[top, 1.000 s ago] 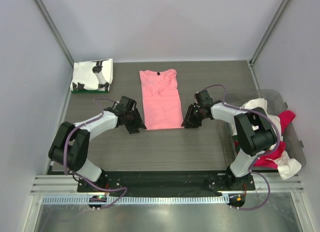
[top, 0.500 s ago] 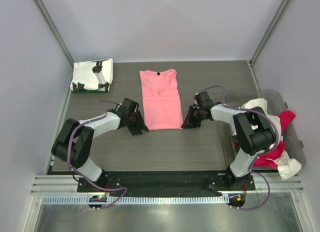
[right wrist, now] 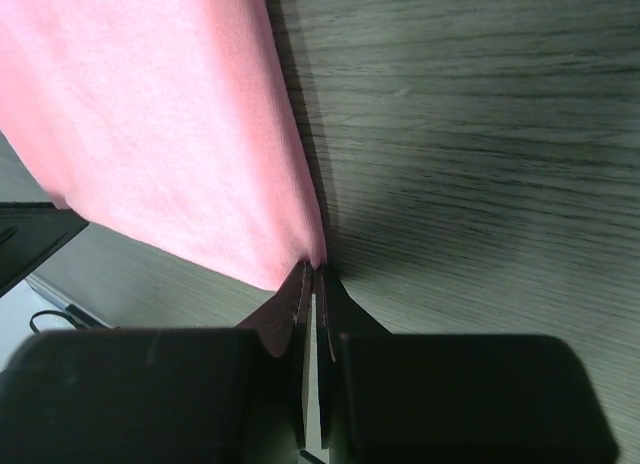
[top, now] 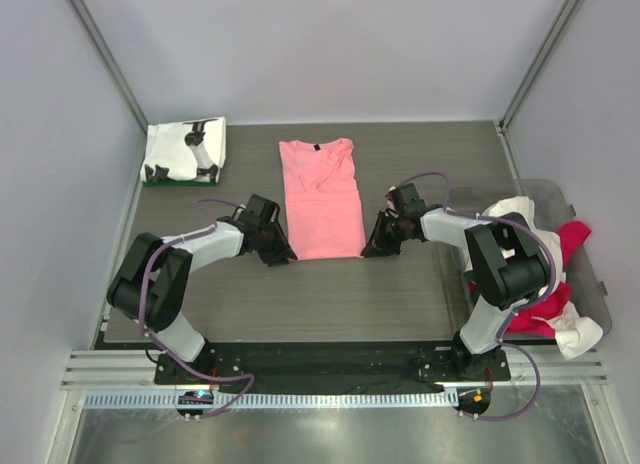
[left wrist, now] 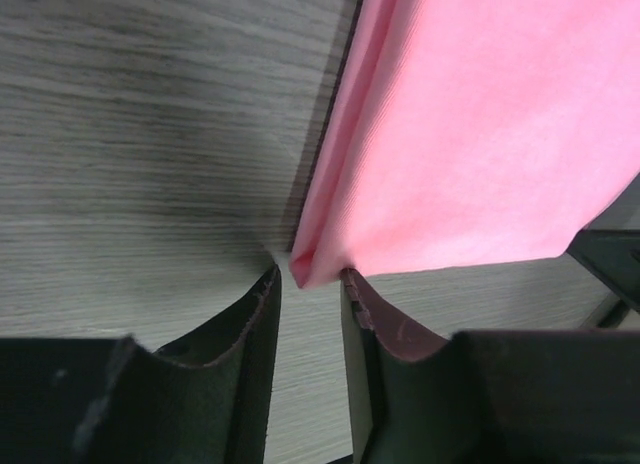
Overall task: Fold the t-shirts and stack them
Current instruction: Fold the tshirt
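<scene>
A salmon-pink t-shirt (top: 322,199) lies on the table, folded into a long strip with its collar at the far end. My left gripper (top: 283,254) is at its near left corner. In the left wrist view the jaws (left wrist: 310,279) stand a little apart, with the shirt's corner (left wrist: 480,134) between the tips. My right gripper (top: 370,248) is at the near right corner. In the right wrist view its fingers (right wrist: 313,269) are pinched together on the edge of the pink cloth (right wrist: 160,114).
A folded white t-shirt with black print (top: 185,149) lies at the far left on a dark green one (top: 160,181). A clear bin (top: 590,254) at the right holds crumpled white and red t-shirts (top: 545,274). Walls enclose the table.
My left gripper has barely moved at the pink shirt's near left corner. My right gripper has edged slightly in at the near right corner. The shirt has not moved.
</scene>
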You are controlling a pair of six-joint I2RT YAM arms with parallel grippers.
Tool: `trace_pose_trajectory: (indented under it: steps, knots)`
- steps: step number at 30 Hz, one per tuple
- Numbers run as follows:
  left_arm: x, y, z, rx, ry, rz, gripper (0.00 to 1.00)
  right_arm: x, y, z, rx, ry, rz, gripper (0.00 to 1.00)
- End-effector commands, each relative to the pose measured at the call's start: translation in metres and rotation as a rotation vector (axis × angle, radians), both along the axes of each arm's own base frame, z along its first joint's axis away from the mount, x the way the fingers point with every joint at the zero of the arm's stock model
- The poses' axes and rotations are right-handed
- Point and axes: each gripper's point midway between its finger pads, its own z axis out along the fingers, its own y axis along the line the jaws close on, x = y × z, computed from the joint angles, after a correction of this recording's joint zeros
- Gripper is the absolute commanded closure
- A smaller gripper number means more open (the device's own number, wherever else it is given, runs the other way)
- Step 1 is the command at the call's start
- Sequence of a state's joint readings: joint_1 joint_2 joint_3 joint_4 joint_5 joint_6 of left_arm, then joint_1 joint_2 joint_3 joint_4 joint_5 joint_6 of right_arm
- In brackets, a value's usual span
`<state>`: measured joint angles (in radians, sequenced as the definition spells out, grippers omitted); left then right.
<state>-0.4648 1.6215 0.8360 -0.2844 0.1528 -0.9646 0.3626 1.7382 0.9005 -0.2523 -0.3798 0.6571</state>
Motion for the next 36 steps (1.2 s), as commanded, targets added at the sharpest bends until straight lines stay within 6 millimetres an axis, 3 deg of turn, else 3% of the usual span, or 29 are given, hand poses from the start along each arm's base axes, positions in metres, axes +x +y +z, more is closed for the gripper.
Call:
trace_pose_trajectory:
  steps: [1, 8, 12, 18, 23, 28, 34, 36]
  knots:
    - [0.006, 0.010, -0.017, 0.078, 0.003, 0.017, 0.70, -0.014, -0.012, -0.025, -0.071, 0.056, 0.006, 0.93]
    - [0.007, 0.013, -0.018, 0.094, -0.007, 0.024, 0.83, -0.015, -0.012, -0.031, -0.077, 0.068, 0.013, 0.96]
    - [0.006, 0.014, -0.013, 0.086, -0.020, 0.029, 1.00, -0.017, -0.012, -0.030, -0.072, 0.069, 0.013, 0.99]
    - [0.000, 0.009, 0.002, 0.069, -0.038, 0.020, 1.00, -0.019, -0.011, -0.011, -0.048, 0.037, 0.005, 0.99]
    - [-0.020, 0.002, 0.014, 0.056, -0.044, 0.004, 1.00, -0.029, -0.016, 0.008, -0.047, 0.021, 0.006, 0.99]
    - [-0.042, -0.005, 0.039, 0.036, -0.081, -0.003, 1.00, -0.049, -0.026, 0.027, -0.055, 0.006, 0.001, 0.99]
    - [-0.079, -0.014, 0.057, 0.037, -0.101, -0.025, 1.00, -0.090, -0.031, 0.057, -0.046, -0.037, -0.006, 0.99]
    - [-0.103, -0.029, 0.072, 0.013, -0.135, -0.064, 1.00, -0.112, -0.029, 0.066, -0.051, -0.038, -0.004, 0.99]
